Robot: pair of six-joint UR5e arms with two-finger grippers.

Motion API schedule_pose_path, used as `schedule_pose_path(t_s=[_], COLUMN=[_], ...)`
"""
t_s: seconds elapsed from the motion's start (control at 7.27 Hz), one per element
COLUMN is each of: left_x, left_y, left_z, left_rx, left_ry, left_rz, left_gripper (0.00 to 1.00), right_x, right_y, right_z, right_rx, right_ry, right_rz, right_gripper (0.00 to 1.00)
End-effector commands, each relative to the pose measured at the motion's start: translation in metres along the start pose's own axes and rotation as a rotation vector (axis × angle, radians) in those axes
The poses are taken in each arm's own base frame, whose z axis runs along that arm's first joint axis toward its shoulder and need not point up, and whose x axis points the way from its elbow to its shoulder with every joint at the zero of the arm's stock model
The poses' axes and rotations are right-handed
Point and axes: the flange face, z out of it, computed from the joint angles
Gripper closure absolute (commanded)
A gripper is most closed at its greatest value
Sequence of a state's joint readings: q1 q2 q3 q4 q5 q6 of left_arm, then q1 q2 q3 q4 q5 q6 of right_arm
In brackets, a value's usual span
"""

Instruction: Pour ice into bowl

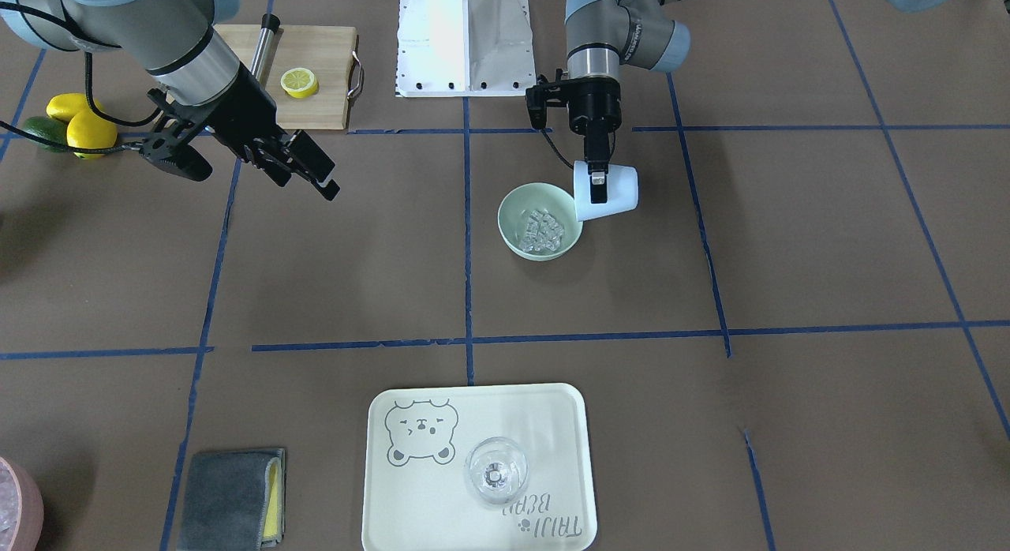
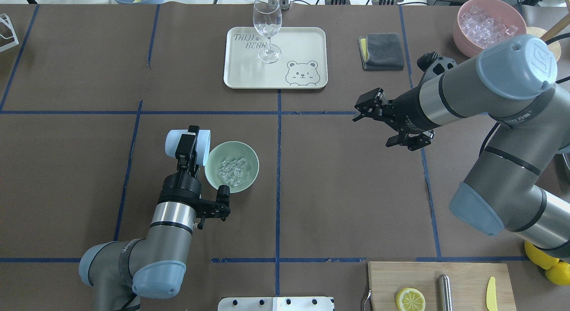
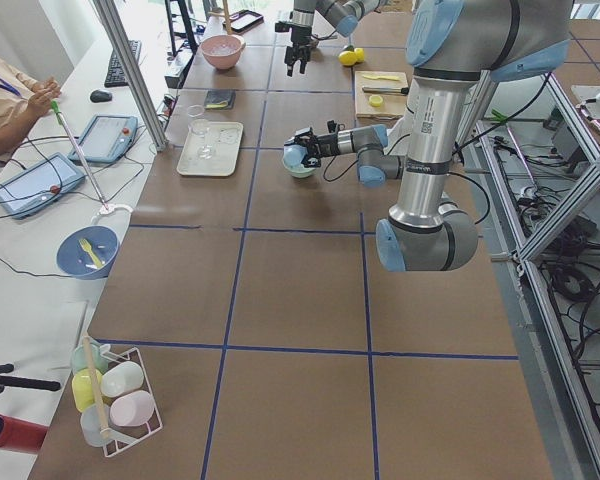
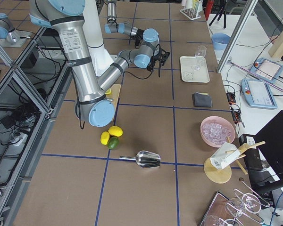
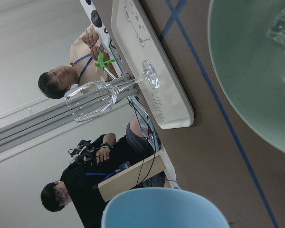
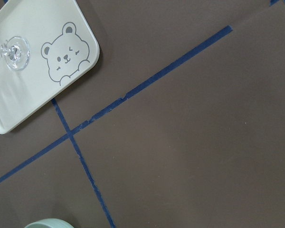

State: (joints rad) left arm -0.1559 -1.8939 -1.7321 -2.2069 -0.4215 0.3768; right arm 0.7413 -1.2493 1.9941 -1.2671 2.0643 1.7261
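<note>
Now my left gripper (image 2: pixel 192 139) clamps the tipped cup (image 2: pixel 173 144) at the bowl (image 2: pixel 255 161), ice (image 2: pixel 231 172) inside; pouring looks done, so next I right it. Right gripper (image 2: pixel 358 112) jaws apart.

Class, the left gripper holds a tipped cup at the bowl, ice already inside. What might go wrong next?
The light blue cup lies tipped, mouth close to the bowl; righting it might knock the bowl and scatter the ice. The left gripper holds the sideways cup with narrow fingers, so it might slip.
</note>
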Motion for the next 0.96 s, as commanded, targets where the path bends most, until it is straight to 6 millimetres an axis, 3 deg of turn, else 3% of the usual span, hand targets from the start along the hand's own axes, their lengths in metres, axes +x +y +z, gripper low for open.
schedule_pose_path(t_s=[0.0,0.14,0.28,0.55,0.83], left_x=[0.024,0.034,0.019,0.032,0.034], left_y=[0.035,0.075,0.118,0.190,0.239], left_z=[0.002,-0.002,-0.015,-0.019,-0.025], left_rx=[-0.020,-0.050,-0.073,-0.166,-0.217], left_ry=[0.073,0.121,0.134,0.108,0.070], left_rz=[-0.374,-0.526,-0.638,-0.957,-1.104], left_gripper=[1.00,1.00,1.00,1.00,1.00], right_x=[-0.003,-0.006,-0.007,-0.010,-0.012], right_y=[0.001,0.003,0.005,0.012,0.016], right_z=[0.000,-0.002,0.000,0.004,0.006], right_rx=[0.022,0.025,0.025,0.045,0.038], right_ry=[-0.008,-0.015,-0.017,-0.021,-0.023], right_rz=[-0.006,-0.008,-0.012,-0.024,-0.030], right_gripper=[0.00,0.00,0.00,0.00,0.00])
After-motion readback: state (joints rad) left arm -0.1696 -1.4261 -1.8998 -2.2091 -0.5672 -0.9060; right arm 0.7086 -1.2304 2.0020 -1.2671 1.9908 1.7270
